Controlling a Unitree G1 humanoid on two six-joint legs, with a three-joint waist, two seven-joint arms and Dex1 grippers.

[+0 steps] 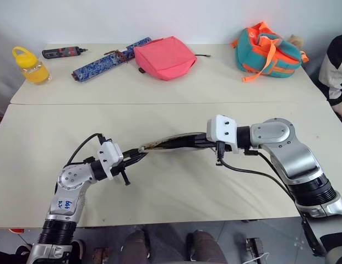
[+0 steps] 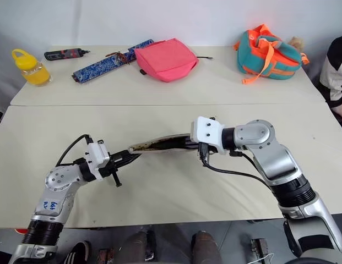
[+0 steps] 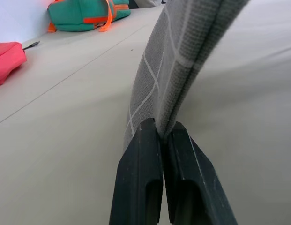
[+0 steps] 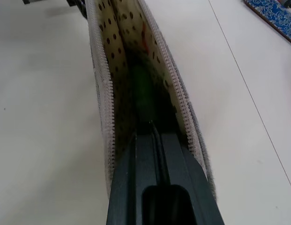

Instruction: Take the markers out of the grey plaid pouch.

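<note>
flat grey plaid fabric pouch point(image 1: 171, 142): lifted above the table, left gripper point(image 3: 160, 136) pinched tight on its end to brace it; right gripper point(image 4: 154, 126) closed inside the unzipped mouth, with what is likely a green marker point(image 4: 141, 86) deeper inside.

Two grippers: left gripper point(image 1: 139, 158), right gripper point(image 1: 197, 140). One grey plaid pouch point(image 1: 169, 143) near, held between them. Far side: one pink pouch point(image 1: 164, 57), one long blue patterned case point(image 1: 109, 59), one black-and-red tool point(image 1: 63, 52), one yellow bottle point(image 1: 30, 65), one teal-orange bag point(image 1: 267, 51). Markers: possibly one green point(image 4: 143, 89) inside pouch, hard to tell.
</note>
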